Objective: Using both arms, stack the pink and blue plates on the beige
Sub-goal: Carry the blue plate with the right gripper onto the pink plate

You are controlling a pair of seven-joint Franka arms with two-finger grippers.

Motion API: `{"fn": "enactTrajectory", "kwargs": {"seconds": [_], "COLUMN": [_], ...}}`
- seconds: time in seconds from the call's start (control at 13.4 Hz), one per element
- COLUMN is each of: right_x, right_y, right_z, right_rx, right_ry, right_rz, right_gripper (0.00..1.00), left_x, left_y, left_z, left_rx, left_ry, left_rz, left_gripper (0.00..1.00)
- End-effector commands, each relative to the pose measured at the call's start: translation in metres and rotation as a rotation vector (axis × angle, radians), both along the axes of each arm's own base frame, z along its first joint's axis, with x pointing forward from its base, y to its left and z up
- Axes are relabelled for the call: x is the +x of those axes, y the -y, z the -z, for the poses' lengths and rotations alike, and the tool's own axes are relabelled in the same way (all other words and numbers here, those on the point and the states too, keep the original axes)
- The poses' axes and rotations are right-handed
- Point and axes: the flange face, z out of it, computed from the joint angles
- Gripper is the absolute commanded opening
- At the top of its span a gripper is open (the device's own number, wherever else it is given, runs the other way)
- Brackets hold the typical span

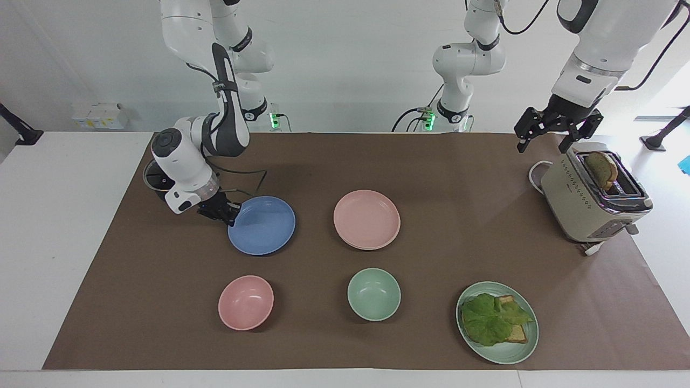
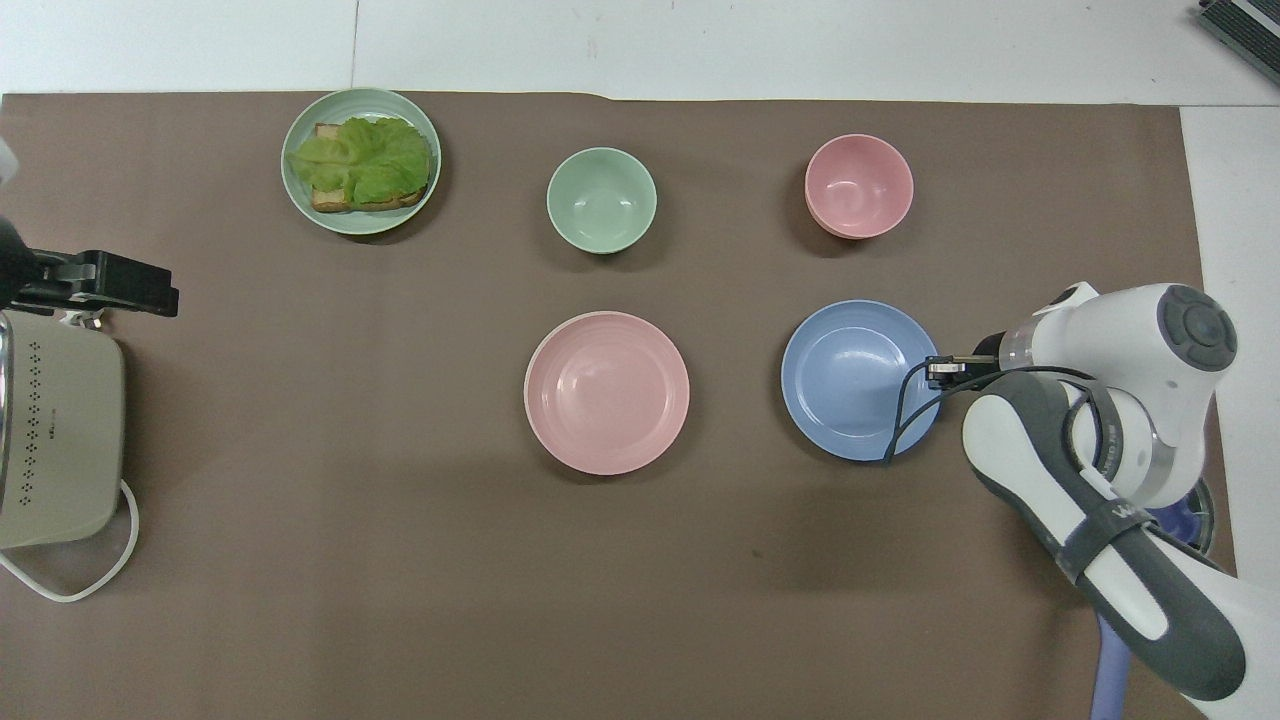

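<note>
The blue plate [image 1: 264, 225] [image 2: 855, 380] sits toward the right arm's end of the table. My right gripper [image 1: 229, 213] [image 2: 940, 368] is shut on its rim, and the plate is still on the mat. Beside it, at mid-table, the pink plate [image 1: 366, 218] [image 2: 607, 392] lies flat on the mat. The beige plate is hidden in both views. My left gripper [image 1: 544, 141] [image 2: 100, 285] waits open in the air over the toaster's end, holding nothing.
A pink bowl [image 1: 246, 302] [image 2: 859, 185] and a mint-green bowl [image 1: 373, 294] [image 2: 601, 199] stand farther from the robots than the plates. A green plate [image 1: 506, 355] [image 2: 360, 225] holds toast and lettuce. A toaster [image 1: 587, 210] [image 2: 55, 430] with bread stands below the left gripper. A dark container [image 1: 156, 180] stands by the right arm.
</note>
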Motion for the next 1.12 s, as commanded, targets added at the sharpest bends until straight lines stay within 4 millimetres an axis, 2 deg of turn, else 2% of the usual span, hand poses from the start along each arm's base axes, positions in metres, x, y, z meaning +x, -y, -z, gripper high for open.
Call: {"fn": "enactTrajectory", "kwargs": {"seconds": [0.0,0.15,0.37,0.45,0.52,0.67,0.82,1.04], "right_x": [0.004,0.013,0.016,0.019,0.024,0.035,0.036,0.028], "right_y": [0.001,-0.005,-0.011,-0.019,-0.032,-0.062,-0.113,-0.167], "right_z": [-0.032,-0.058,-0.081,-0.094,-0.109,-0.124,-0.131,-0.133], "right_rx": [0.016,0.027,0.029,0.047,0.079,0.105,0.122,0.142], "right_ry": [0.041,0.037,0.067,0.084,0.096,0.111,0.112,0.111], "right_rz": [-0.012,-0.025,-0.038,-0.041,-0.038,-0.021,0.014,0.065], "right_gripper": [0.0,0.0,0.0,0.0,0.0,0.0,0.0,0.0], "left_x": [-0.005,-0.004,-0.005,-0.004,-0.004,-0.005,-0.005,-0.005], "left_y": [-0.004,-0.004,-0.004,-0.004,-0.004,-0.004,-0.004,-0.004], "left_z": [-0.002,-0.002,-0.002,-0.002,-0.002,-0.002,-0.002,-0.002], "left_rx": [0.014,0.014,0.014,0.014,0.014,0.014,0.014,0.014], "left_ry": [-0.009,-0.008,-0.009,-0.008,-0.008,-0.009,-0.009,-0.009], "left_rz": [0.008,0.008,0.008,0.008,0.008,0.008,0.008,0.008], "left_gripper": [1.0,1.0,1.0,1.0,1.0,1.0,1.0,1.0]}}
